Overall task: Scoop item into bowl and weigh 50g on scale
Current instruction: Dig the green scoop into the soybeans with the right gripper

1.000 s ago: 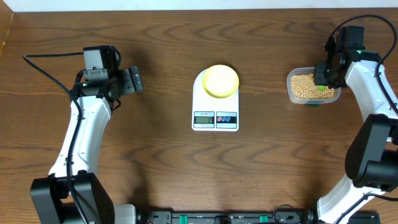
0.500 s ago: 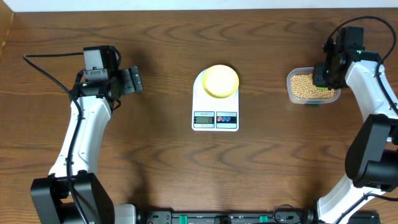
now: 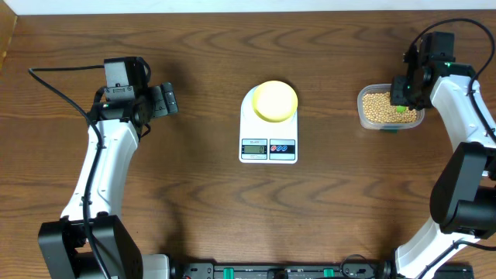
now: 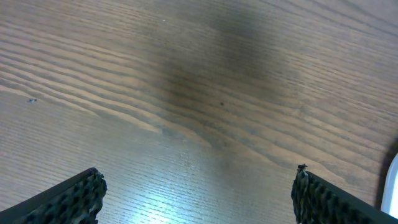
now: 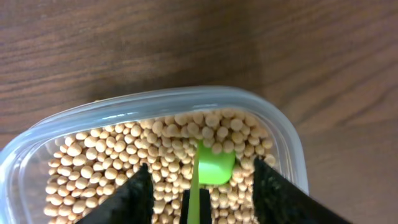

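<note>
**DESK:** What is the right arm doing?

**PHOTOGRAPHER:** The right gripper (image 5: 204,167) hangs over a clear plastic container (image 5: 186,99) at 3 o'clock from the scale (image 3: 268,147). Its jaws are parted on either side of a green scoop (image 5: 215,167), clear of the handle and grasping nothing. In the wrist view the scoop's head points to 12 o'clock, bedded among the soybeans (image 5: 112,168).

**DESK:** And the rest of the table (image 3: 194,201)?

**PHOTOGRAPHER:** The pale yellow bowl (image 3: 275,101) sits on the scale's round platform, at its 12 o'clock end, with no beans visible in it. The left gripper (image 4: 198,180) idles out at 9 o'clock, jaws spread wide over bare wood and empty.

**DESK:** So what makes a clean pickup?

**PHOTOGRAPHER:** My read: centre the handle between the fingers and close squarely so it can't swivel. Then drive the head under the beans and lift level — a tilted scoop would likely shed its load before the bowl.
</note>
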Controlling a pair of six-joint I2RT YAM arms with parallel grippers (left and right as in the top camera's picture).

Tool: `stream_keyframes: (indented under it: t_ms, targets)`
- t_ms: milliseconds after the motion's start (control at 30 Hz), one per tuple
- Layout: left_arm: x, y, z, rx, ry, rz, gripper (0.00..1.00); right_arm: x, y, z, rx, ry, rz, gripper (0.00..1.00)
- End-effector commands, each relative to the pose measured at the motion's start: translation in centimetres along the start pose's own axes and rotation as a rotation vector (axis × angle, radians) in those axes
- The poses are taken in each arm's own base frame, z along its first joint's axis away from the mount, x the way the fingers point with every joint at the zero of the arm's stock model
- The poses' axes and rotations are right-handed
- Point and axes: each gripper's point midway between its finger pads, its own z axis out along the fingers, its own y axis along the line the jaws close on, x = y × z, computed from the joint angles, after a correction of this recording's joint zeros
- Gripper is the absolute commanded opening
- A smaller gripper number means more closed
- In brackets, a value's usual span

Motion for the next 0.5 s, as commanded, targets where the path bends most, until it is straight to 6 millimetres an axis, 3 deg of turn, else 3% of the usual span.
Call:
stream_keyframes:
  t_ms: [0, 133, 233, 267, 467]
  targets:
    - [0.3, 0.3, 0.4, -0.019, 0.013, -0.008, 0.98, -1.8, -0.5, -1.2, 0.01, -0.036, 0.044, 0.55]
    - [0.3, 0.3, 0.4, -0.019, 0.013, -0.008, 0.98, -2.7, -0.4, -2.7, 0.004, -0.044, 0.043, 0.51]
    - [0.3, 0.3, 0.4, -0.019, 0.013, -0.008, 0.98, -3.4, -0.5, -3.1, 0.004, -0.064, 0.045, 0.32]
    - [0.3, 0.3, 0.4, -0.019, 0.013, -0.008, 0.98, -3.4, -0.5, -3.1, 0.005, -0.063, 0.045, 0.3]
    - [0.3, 0.3, 0.4, -0.019, 0.013, -0.008, 0.98, -1.6, -1.7, -2.8, 0.056, 0.008, 0.051, 0.33]
